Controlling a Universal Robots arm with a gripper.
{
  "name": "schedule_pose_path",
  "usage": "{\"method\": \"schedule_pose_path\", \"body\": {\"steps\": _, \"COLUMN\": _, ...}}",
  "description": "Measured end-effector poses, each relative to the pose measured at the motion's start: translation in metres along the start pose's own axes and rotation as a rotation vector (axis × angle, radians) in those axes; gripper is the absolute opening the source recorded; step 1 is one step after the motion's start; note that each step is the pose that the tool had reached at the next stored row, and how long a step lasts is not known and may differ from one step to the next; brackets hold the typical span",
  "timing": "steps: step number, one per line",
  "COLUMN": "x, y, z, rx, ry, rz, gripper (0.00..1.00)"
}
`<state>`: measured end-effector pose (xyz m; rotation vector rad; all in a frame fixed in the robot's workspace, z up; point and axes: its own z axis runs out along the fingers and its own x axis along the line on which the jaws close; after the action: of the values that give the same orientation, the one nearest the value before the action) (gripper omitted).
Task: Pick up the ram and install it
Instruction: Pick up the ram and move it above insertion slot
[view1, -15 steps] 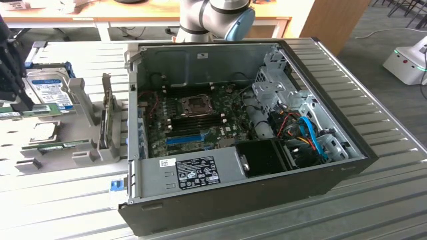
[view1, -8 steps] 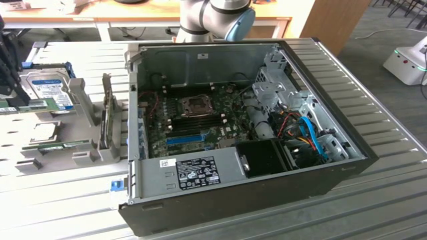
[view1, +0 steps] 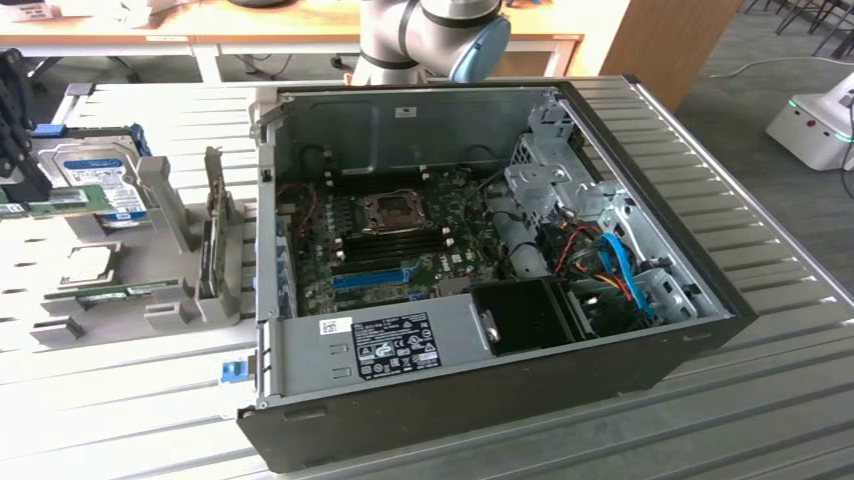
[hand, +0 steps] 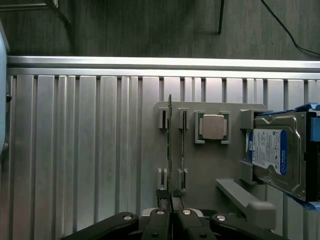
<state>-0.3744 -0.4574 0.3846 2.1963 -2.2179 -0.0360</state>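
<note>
Pinching nearly shut, the pincer (hand: 172, 212) has the ram (hand: 170, 150) between its fingertips, gripped by the flat faces so the stick runs edge-on, probably to keep it straight for a slot. It hangs over the grey holder (hand: 210, 165), just beside a second stick (hand: 183, 150) that stands in its own slots. Beyond these sit a processor (hand: 212, 126) and the hard drive (hand: 277, 152). Across the ribbed worktop (hand: 75, 150), the open computer case (view1: 441, 400) lies on its side, baring the motherboard (view1: 427, 235).
</note>
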Motion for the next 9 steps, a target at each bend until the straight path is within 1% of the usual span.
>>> {"method": "schedule_pose_path", "body": {"steps": 3, "x": 0.0000, "y": 0.0001, "z": -0.0034, "rx": 0.0000, "ry": 0.0000, "rz": 0.000, "gripper": 0.12}}
{"method": "schedule_pose_path", "body": {"steps": 9, "x": 0.0000, "y": 0.0002, "z": -0.0059, "rx": 0.0000, "ry": 0.0000, "rz": 0.000, "gripper": 0.12}}
